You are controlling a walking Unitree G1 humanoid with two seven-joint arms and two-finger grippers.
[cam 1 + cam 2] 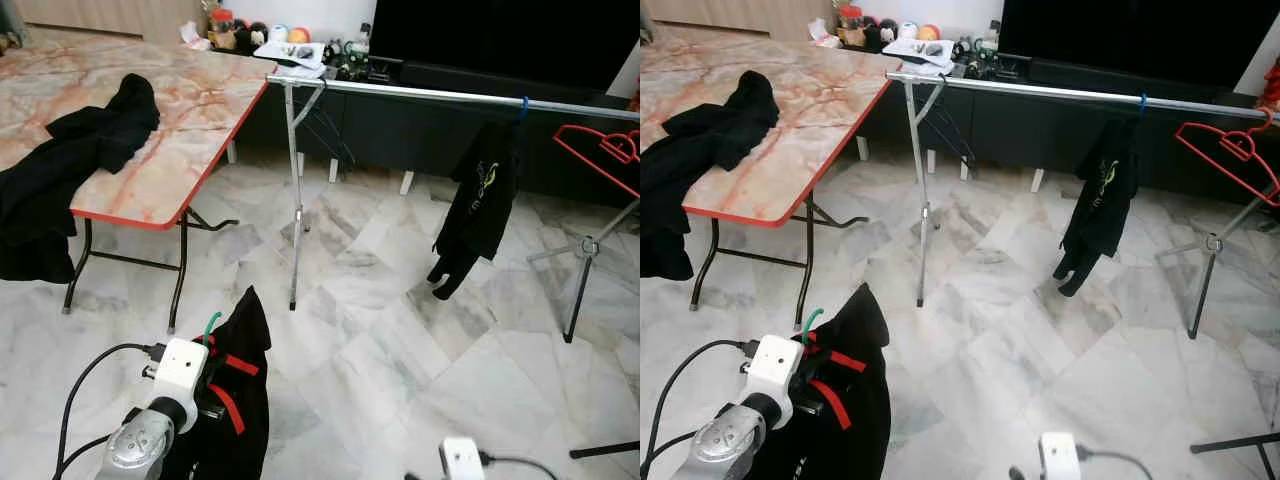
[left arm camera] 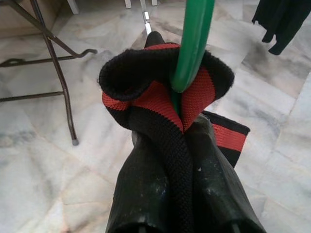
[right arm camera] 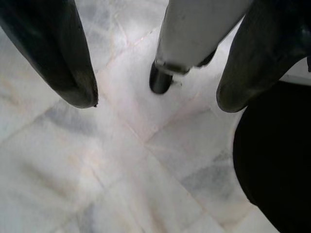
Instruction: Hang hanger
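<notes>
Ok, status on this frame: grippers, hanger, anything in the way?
Left gripper shut on green hanger with black garment. Right gripper open, idle. Rail ahead, not yet reached; black jacket and red hanger already there.

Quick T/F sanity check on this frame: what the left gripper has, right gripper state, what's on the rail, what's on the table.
1. The left gripper is shut on a green hanger carrying a black garment with red trim. True.
2. The right gripper holds a red hanger. False: its fingers are apart over bare marble floor, holding nothing.
3. A black jacket hangs from the metal rail on a blue hanger. True.
4. The red hanger lies on the table. False: it hangs at the rail's right end.
5. The marble-top table carries yellow towels. False: black clothes lie on it.
</notes>
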